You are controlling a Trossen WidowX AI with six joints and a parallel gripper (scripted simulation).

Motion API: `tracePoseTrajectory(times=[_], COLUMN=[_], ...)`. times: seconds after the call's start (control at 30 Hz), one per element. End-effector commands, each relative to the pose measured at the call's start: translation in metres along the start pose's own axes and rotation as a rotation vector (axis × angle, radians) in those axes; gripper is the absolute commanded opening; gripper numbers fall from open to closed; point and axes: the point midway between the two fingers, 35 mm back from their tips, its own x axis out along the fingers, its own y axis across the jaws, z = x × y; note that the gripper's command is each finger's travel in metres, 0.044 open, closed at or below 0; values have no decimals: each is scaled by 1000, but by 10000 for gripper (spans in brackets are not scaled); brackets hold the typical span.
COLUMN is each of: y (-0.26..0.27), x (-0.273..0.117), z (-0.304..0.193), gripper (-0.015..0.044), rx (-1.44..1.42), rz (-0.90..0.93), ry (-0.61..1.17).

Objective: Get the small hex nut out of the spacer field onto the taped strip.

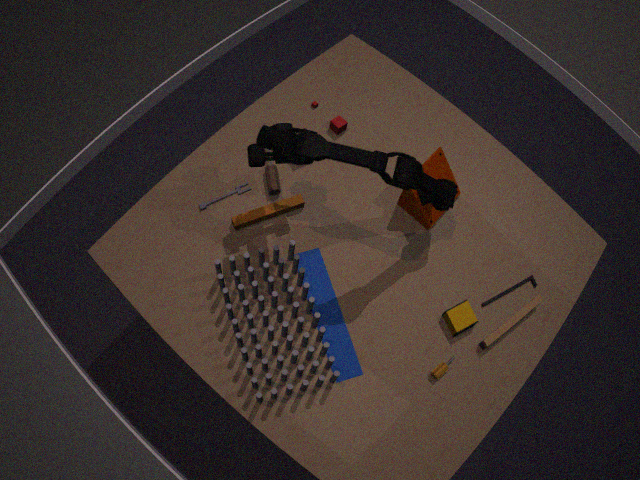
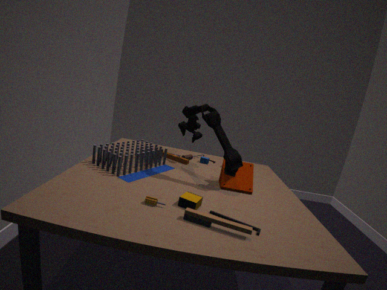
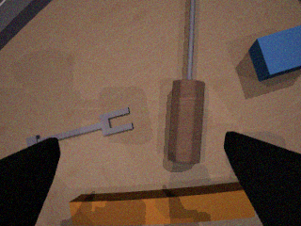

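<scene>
My gripper point(image 2: 188, 137) point(image 3: 143, 143) is open and empty, high above the table around the brown-handled tool point(image 1: 272, 179) point(image 3: 185, 123), whose thin metal shaft points away in the wrist view. A grey forked tool point(image 1: 222, 197) point(image 3: 80, 132) lies left of that handle. A black hooked rod point(image 1: 509, 291) point(image 2: 234, 220) and a wooden stick with a dark end block point(image 1: 511, 322) point(image 2: 218, 220) lie on the opposite side of the table. The metal spacers point(image 1: 270, 334) point(image 2: 119, 165) stand upright beside the blue taped strip point(image 1: 345, 346) point(image 2: 134, 176). I cannot make out the nut.
An orange bar point(image 1: 268, 211) point(image 2: 178, 158) point(image 3: 155, 213) lies between the brown handle and the spacers. A blue block point(image 2: 204, 160) point(image 3: 282, 54) is right of the brown-handled tool. A yellow block point(image 1: 460, 316) point(image 2: 191, 199) and small yellow-handled screwdriver point(image 1: 439, 370) point(image 2: 151, 201) lie near the wooden stick.
</scene>
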Motion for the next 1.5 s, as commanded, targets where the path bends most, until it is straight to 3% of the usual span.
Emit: tracePoseTrajectory(times=[0.0,0.23,0.47,0.87,1.2,1.4,1.47], y=[-10,-10,-31,-31,-31,-31,-31], x=[10,12,61,60,66,66,66], z=[9,8,-17,-16,-13,-13,-13], gripper=[440,440,440,440,440,282,280], rx=[82,82,82,79,39,39,39], rz=[-57,-57,-58,-60,-185,-185,-185], ry=[17,17,20,18,95,95,95])
